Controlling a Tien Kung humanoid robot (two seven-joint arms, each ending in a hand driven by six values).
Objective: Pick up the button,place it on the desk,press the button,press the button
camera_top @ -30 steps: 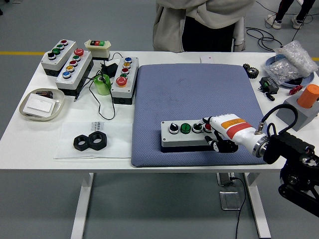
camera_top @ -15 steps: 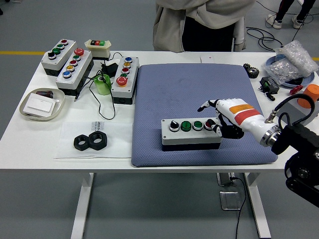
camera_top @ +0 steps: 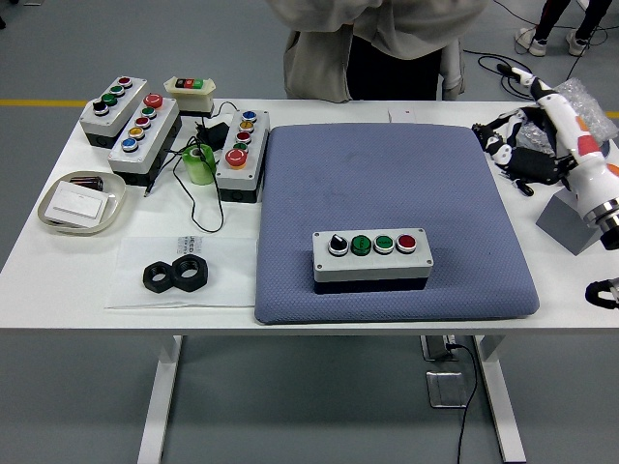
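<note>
At the far left of the white table point(camera_top: 242, 314) a shallow tray point(camera_top: 81, 201) holds a white card, and behind it two grey button boxes point(camera_top: 132, 121) lie side by side at a slant, their caps red, green, yellow and blue. A small cream switch unit point(camera_top: 191, 95) with a red and a green key stands just behind them, near the far edge. Closer to the near edge, two black hexagonal nuts point(camera_top: 177, 275) lie touching each other on a clear plastic sheet. A green roll of tape point(camera_top: 200, 165) sits amid a loose black cable, just beside a third button box point(camera_top: 242, 153) with a large red cap at its near end. The blue-grey mat point(camera_top: 387, 184) covers the middle of the table, and the task's button box point(camera_top: 371, 256) rests on its near half, lying flat and square to the table edge (one black knob, two green caps and a red one, left to right), with nothing touching it. A person in a pale jacket point(camera_top: 377, 43) stands at the far side; the hands are not visible. At the right edge the right hand point(camera_top: 527, 140) is raised above the table's far right corner, well apart from the box, its fingers loosely spread and holding nothing. Below the white forearm stands a grey wedge-shaped block point(camera_top: 571, 220).
</note>
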